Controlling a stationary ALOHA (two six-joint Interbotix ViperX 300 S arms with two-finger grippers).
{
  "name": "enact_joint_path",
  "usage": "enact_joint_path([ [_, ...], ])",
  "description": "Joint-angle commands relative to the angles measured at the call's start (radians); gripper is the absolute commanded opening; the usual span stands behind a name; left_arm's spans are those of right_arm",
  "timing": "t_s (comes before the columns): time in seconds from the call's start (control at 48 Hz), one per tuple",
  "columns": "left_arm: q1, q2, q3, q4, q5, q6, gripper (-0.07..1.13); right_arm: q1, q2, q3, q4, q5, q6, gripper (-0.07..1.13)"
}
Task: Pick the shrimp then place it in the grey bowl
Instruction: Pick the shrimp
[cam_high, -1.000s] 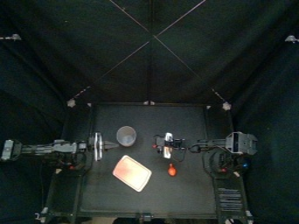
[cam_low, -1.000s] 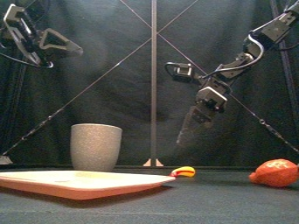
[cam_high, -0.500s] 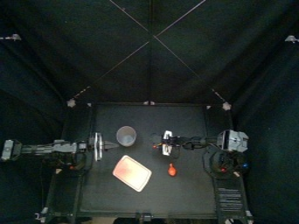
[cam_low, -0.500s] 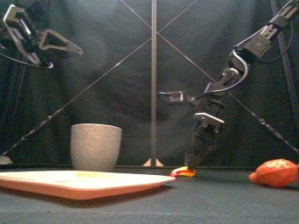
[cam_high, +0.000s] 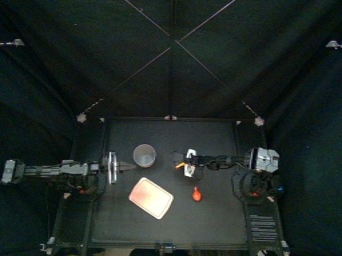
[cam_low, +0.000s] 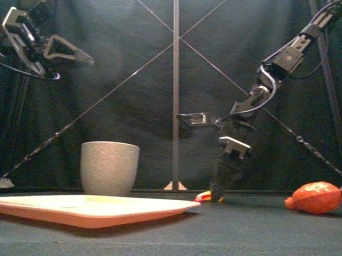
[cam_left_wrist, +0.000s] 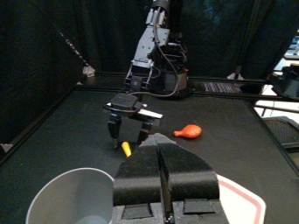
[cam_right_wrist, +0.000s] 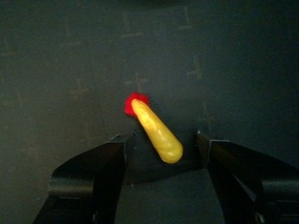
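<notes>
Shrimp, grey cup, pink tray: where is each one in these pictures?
shrimp (cam_right_wrist: 156, 133): right wrist view, middle of its yellow body.
grey cup (cam_low: 110, 168): front view, middle of its side wall.
pink tray (cam_low: 80, 208): front view, bare top surface.

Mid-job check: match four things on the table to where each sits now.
1 yellow toy shrimp with red tail
2 tall grey speckled cup
3 flat pink tray
4 rounded orange-red toy

A behind the tray
B between the open jaws of the right claw
C right of the tray
D nearest the front edge, left of middle

Pairs: 1-B, 2-A, 3-D, 4-C
</notes>
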Motion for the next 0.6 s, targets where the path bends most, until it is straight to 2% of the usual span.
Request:
enact_joint_path([
  [0.021,0.002,0.005,-0.012,-0.002,-0.006,0.000,0.06,-0.006,-0.014,-0.020,0.017,-0.009,0.000,0.90],
  [0.417,0.000,0.003,-0.011,-0.002,-0.006,0.000,0.06,0.002,-0.025,-0.020,0.038,-0.003,0.009,0.60],
  [0.604,0.000,0.003,-0.011,-0.002,-0.008,0.000,0.06,0.026,-0.061,-0.038,0.038,-0.003,0.012,0.54],
])
